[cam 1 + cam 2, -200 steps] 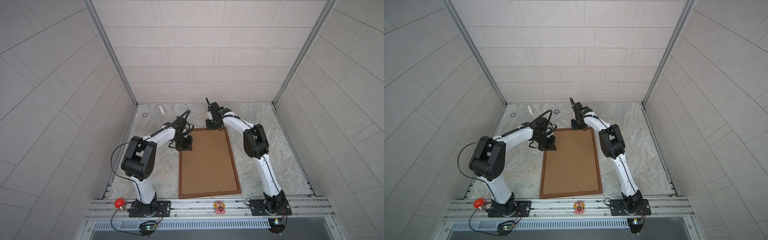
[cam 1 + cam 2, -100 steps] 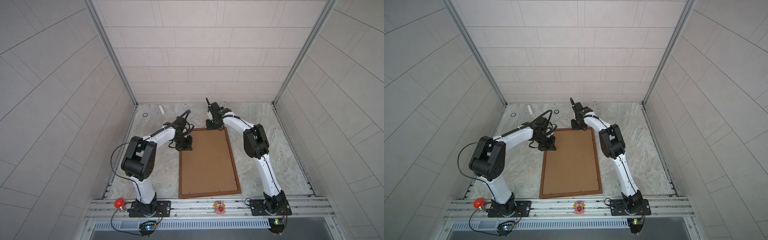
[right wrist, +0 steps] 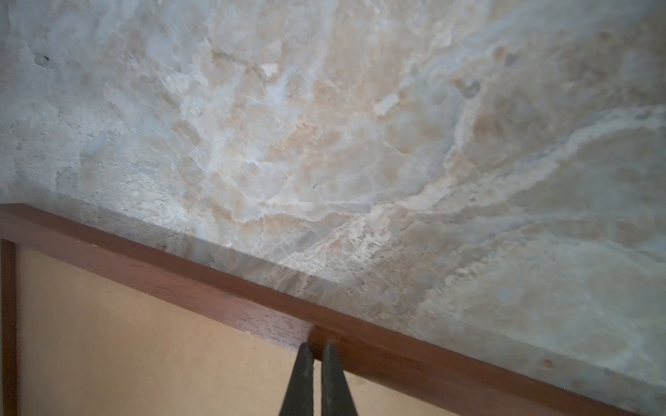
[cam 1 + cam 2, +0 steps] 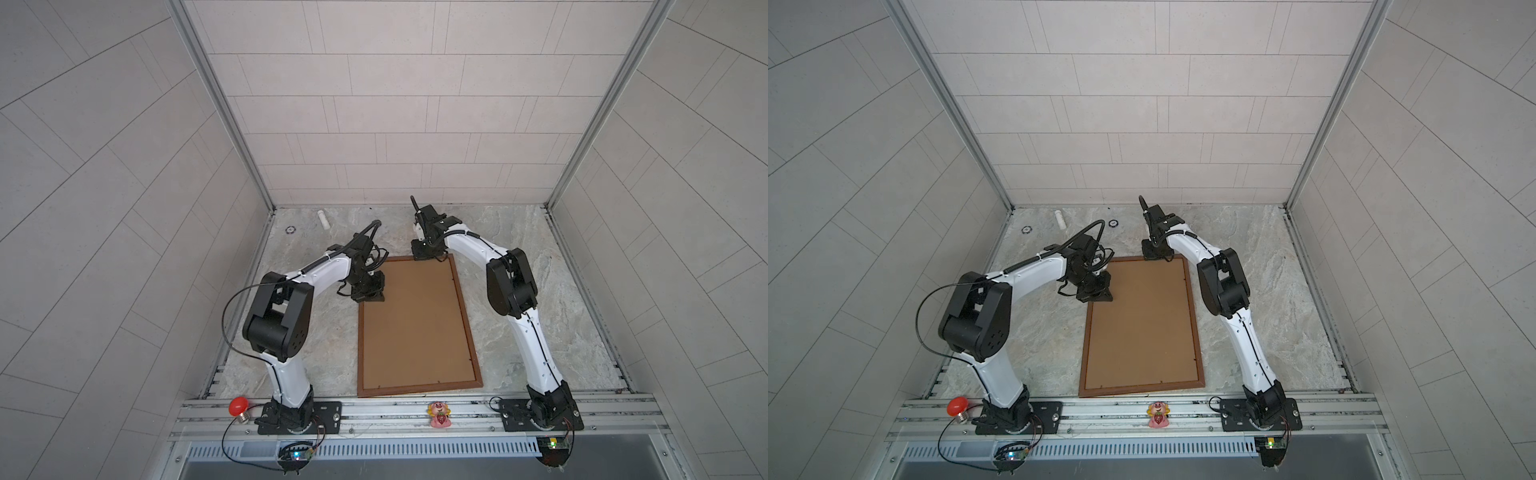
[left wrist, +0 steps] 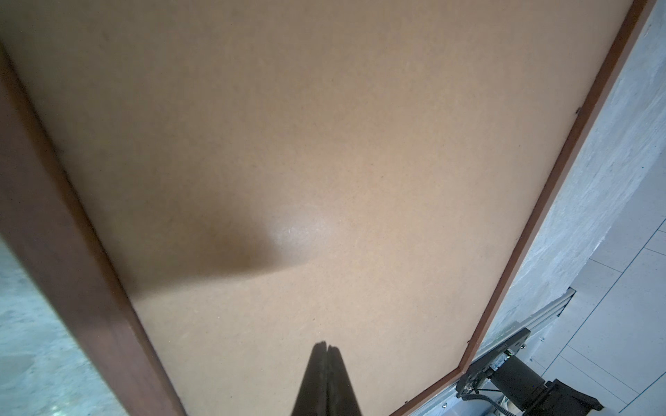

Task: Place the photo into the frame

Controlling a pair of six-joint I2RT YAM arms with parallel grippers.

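Figure: the frame [image 3: 216, 295] is lying back-up on the table [image 3: 360, 144], with the backing board [image 5: 324, 144] filling it. The left gripper [image 5: 326, 351], fingers clenched on nothing, is resting its tips at the board, the side rail running just beside them. The right gripper [image 3: 317, 347], likewise clenched and empty, is pointing at the far rail's inner edge. Nothing is shifting across the last second. The photo is not showing, presumably lying beneath the board, so insertion is probably finishing.

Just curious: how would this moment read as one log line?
left gripper: shut, over backing board | right gripper: shut, at far rail of frame | photo: not visible
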